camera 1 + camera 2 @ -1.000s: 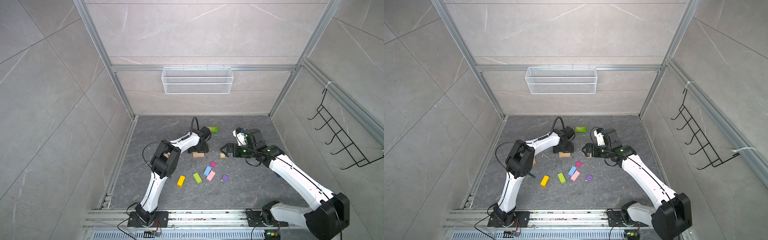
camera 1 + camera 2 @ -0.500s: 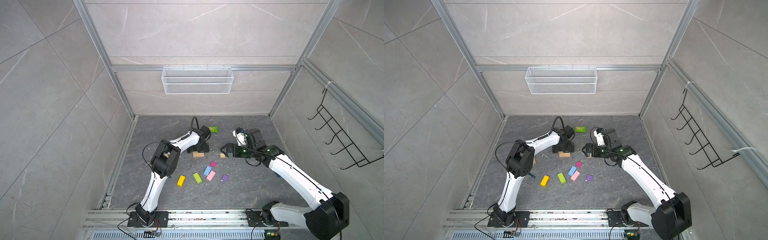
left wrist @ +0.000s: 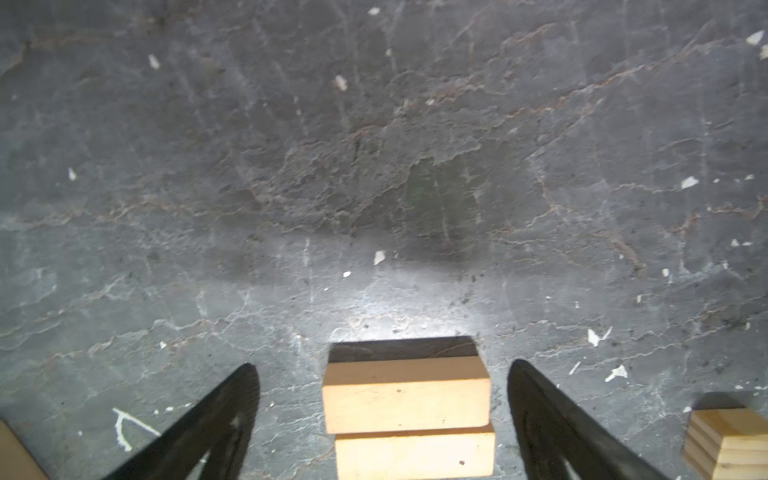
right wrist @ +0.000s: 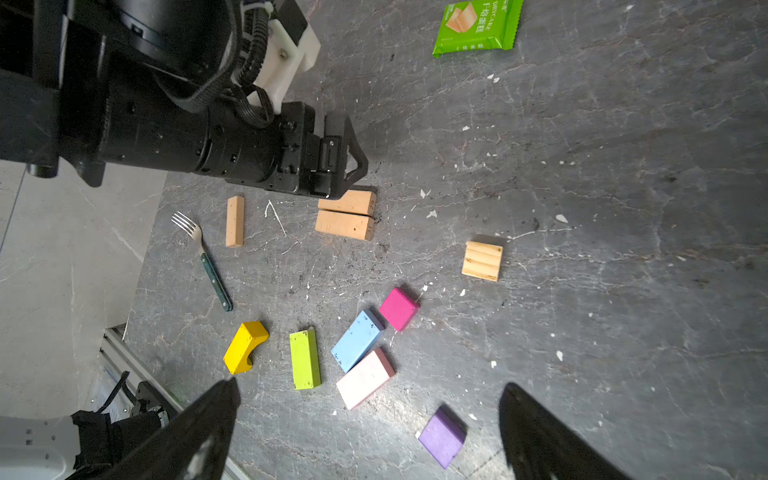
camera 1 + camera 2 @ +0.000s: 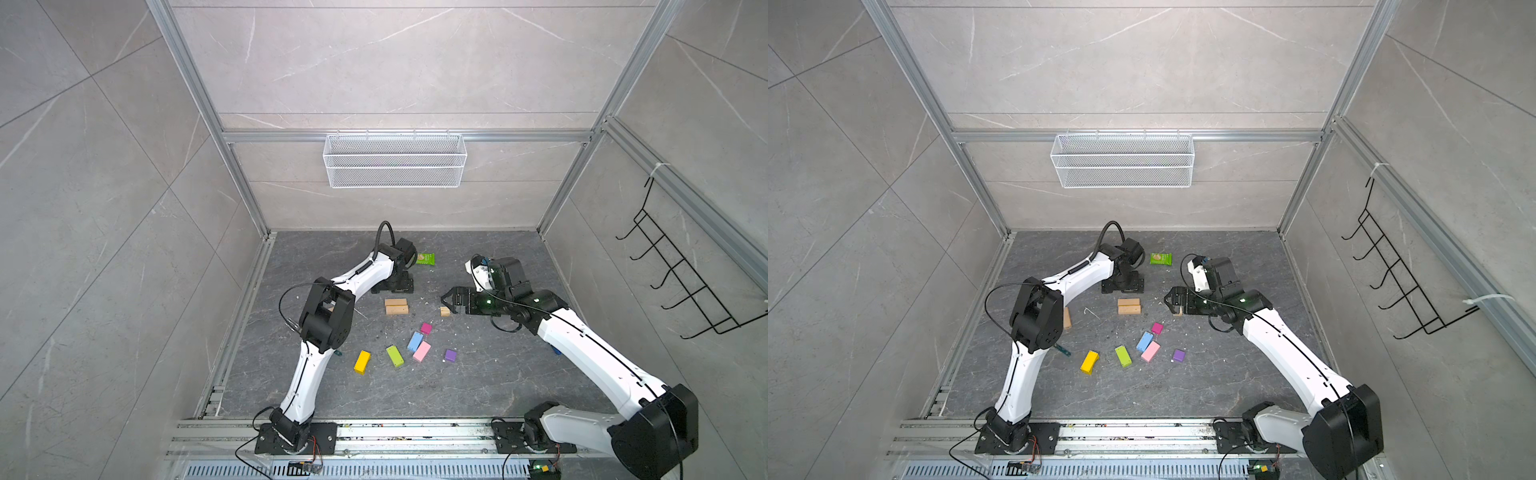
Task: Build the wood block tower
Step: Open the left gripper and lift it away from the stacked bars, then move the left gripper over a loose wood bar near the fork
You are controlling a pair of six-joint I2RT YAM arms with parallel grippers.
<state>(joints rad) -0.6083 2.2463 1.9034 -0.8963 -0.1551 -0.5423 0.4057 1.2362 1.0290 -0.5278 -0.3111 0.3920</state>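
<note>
left wrist: jaws wide, tan bars between, unmoved

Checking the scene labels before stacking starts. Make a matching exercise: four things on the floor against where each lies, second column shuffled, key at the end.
Things:
1. tan bar pair
2. light blue block
3. green snack packet
4. fork

Places:
A. beside a lone tan bar
B. nearest the back wall
C. right beside the pink block
D. at the open left pincer

Pairs: 1-D, 2-C, 3-B, 4-A.
</note>
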